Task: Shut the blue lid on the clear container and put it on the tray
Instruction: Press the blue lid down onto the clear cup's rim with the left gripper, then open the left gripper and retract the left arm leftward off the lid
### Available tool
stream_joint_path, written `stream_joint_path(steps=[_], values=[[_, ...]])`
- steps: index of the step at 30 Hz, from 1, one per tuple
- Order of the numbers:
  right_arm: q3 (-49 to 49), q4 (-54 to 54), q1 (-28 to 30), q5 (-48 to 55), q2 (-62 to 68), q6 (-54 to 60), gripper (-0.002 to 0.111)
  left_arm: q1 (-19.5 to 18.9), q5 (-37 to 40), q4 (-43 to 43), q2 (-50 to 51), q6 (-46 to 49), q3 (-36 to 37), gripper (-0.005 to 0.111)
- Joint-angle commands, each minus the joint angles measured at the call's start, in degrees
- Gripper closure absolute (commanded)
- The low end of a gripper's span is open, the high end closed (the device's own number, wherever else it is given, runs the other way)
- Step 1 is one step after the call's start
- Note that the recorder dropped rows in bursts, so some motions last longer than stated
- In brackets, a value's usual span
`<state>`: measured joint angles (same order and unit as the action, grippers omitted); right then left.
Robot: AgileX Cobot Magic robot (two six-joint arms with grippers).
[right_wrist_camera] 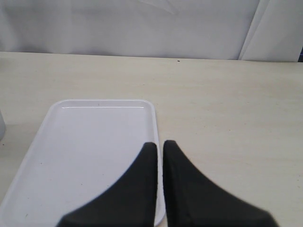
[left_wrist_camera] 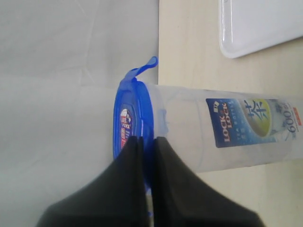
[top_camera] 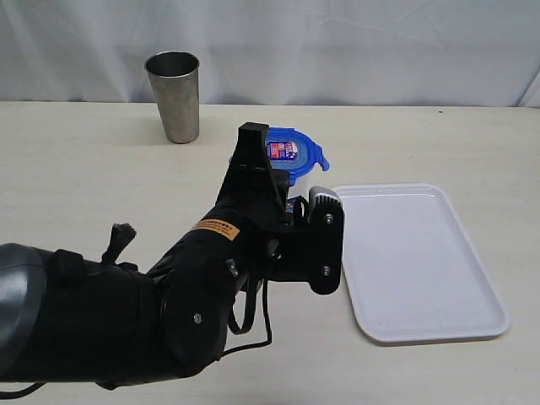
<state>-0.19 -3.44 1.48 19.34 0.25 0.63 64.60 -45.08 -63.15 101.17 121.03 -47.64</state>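
Clear container [top_camera: 297,184] upright on the table [top_camera: 84,186], just left of the tray [top_camera: 422,261] and not yet on it. Far left, at the rear: steel cup [top_camera: 174,97], well apart and no obstacle. Left gripper [left_wrist_camera: 147,139], jaws closed together, has its tips against the rim of the blue lid [left_wrist_camera: 130,118], probably to press a flap down. One flap [left_wrist_camera: 142,68] sticks out, so latching seems unfinished; whether anything is pinched cannot be told. Tray lies bare, its rim near the container, giving a short, open path. Right gripper [right_wrist_camera: 159,144], closed and empty, hovers away from the tray and is clear of the placement.
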Motion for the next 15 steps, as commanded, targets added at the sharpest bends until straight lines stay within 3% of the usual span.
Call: stream_joint_path(steps=[1,8,15], values=[[0.19,0.1,0.36,0.09,-0.25,-0.21,0.104,0.05,-1.04,-0.8,-0.06,1.54,0.18,0.103],[0.19,0.1,0.36,0.09,-0.25,-0.21,0.104,0.05,-1.89,-0.8,-0.06,1.45,0.18,0.073],[0.19,0.1,0.36,0.09,-0.25,-0.21,0.104,0.05,-2.17,-0.8,-0.06,-0.07,0.18,0.056]])
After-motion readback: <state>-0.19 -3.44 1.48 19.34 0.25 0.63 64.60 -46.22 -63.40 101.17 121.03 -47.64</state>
